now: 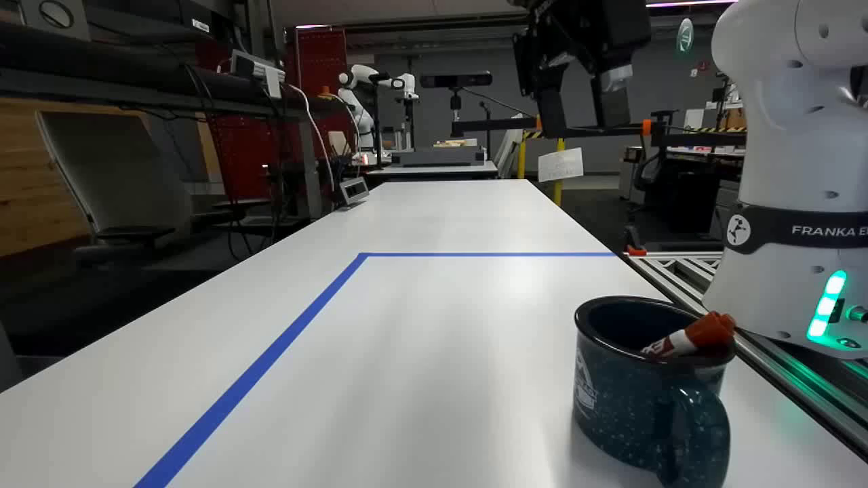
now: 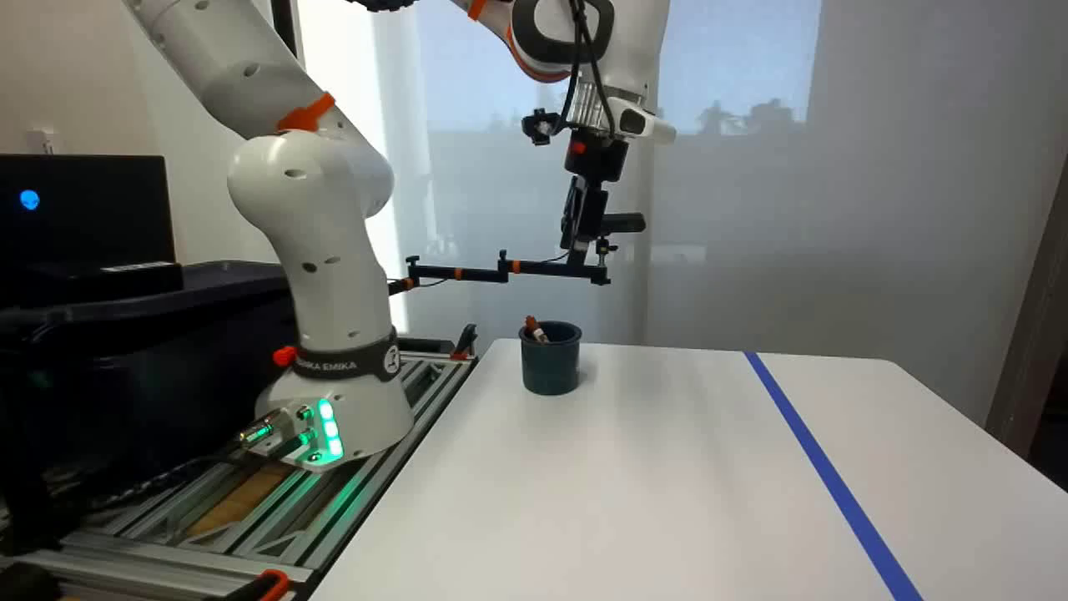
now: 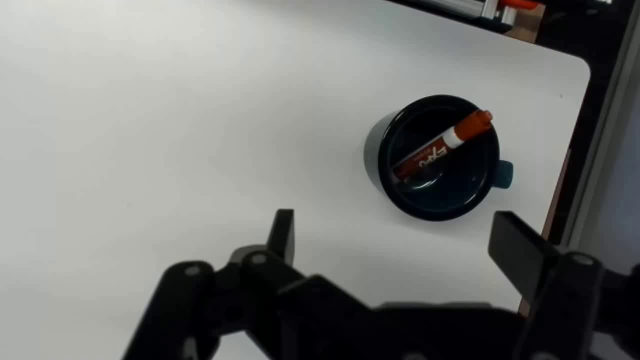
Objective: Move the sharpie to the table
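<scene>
The sharpie, a red marker with a white band, stands tilted inside the dark blue mug, its red cap end resting at the rim. It also shows in both exterior views. The mug stands upright on the white table. My gripper is open with nothing between its fingers, well above the table. In an exterior view the gripper hangs high above the tabletop. The marker's lower end is deep in the mug.
Blue tape lines mark the tabletop. The mug is near a table corner, with its handle toward the edge. A black bar with a camera shows beyond the table end. The robot base stands beside the table.
</scene>
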`<action>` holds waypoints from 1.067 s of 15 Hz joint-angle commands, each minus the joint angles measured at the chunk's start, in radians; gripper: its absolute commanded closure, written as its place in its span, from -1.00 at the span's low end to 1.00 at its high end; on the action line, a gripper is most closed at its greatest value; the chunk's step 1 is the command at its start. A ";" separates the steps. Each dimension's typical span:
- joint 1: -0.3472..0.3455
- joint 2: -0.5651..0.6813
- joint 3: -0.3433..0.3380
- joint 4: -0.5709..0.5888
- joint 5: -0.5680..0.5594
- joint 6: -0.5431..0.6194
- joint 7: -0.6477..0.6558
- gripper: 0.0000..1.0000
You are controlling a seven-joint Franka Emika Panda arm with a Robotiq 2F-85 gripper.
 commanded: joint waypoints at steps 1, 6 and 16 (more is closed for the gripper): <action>-0.003 0.000 0.003 0.002 0.001 -0.003 -0.001 -1.00; -0.003 0.000 0.003 0.002 0.001 -0.003 -0.001 -1.00; 0.016 0.042 0.019 0.043 0.027 -0.050 0.017 -1.00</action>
